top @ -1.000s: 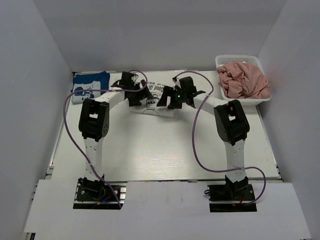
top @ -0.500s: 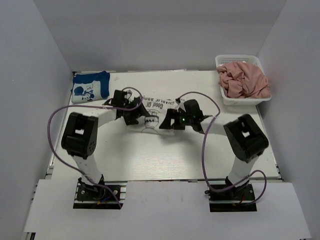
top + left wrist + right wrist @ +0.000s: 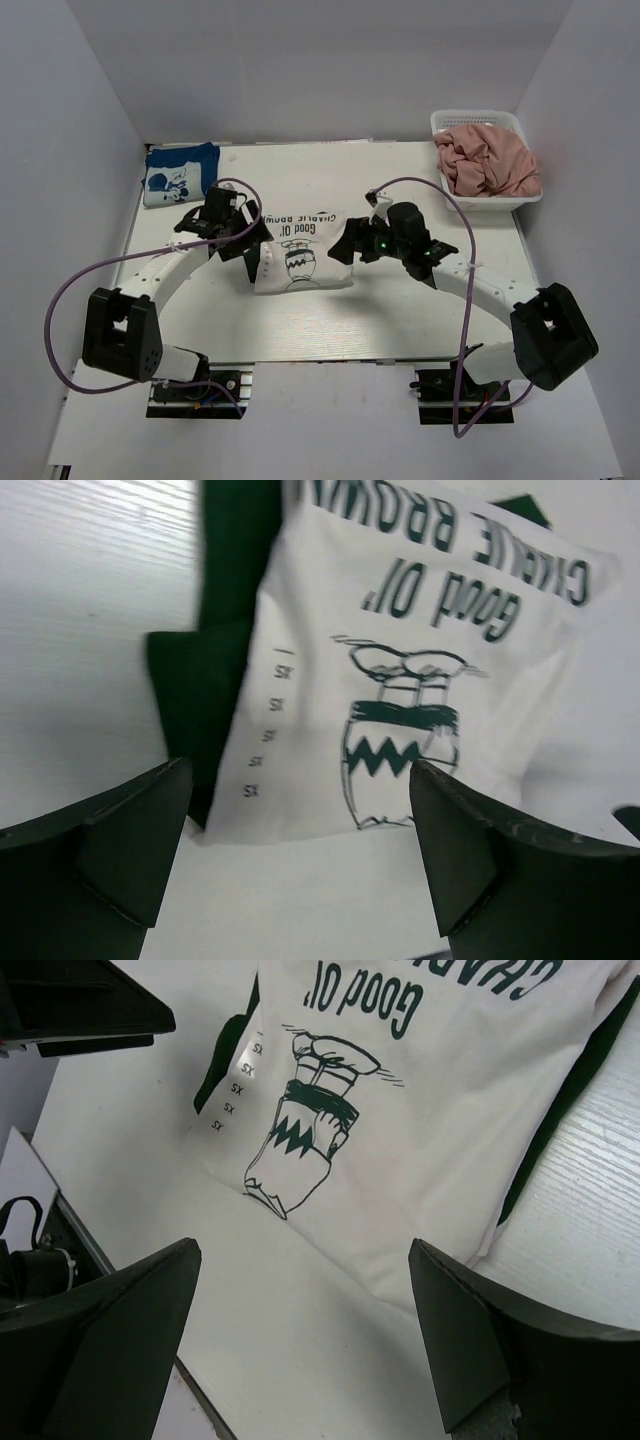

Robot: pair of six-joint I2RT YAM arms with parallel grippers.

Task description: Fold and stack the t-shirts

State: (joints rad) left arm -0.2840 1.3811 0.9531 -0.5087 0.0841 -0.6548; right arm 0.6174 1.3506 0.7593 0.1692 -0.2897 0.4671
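A white t-shirt [image 3: 300,255] with dark green sleeves and a cartoon print lies folded flat mid-table; it also shows as a printed white shirt [image 3: 400,670] in the left wrist view and a printed shirt [image 3: 420,1110] in the right wrist view. My left gripper [image 3: 250,255] hovers open at its left edge, my right gripper [image 3: 345,245] open at its right edge. In both wrist views the left gripper [image 3: 300,820] and the right gripper [image 3: 300,1290] hold nothing. A blue t-shirt [image 3: 180,172] lies folded at the far left. A dusty pink t-shirt [image 3: 490,160] is bunched in the basket.
The white mesh basket [image 3: 475,117] stands at the far right corner. White walls enclose the table on the left, right and far sides. Purple cables loop from both arms over the table. The near table edge [image 3: 120,1260] shows in the right wrist view.
Both arms have drawn back toward the near edge with elbows swung outward. The white shirt now lies nearer on the table, flat with its print showing. Both grippers stay open.
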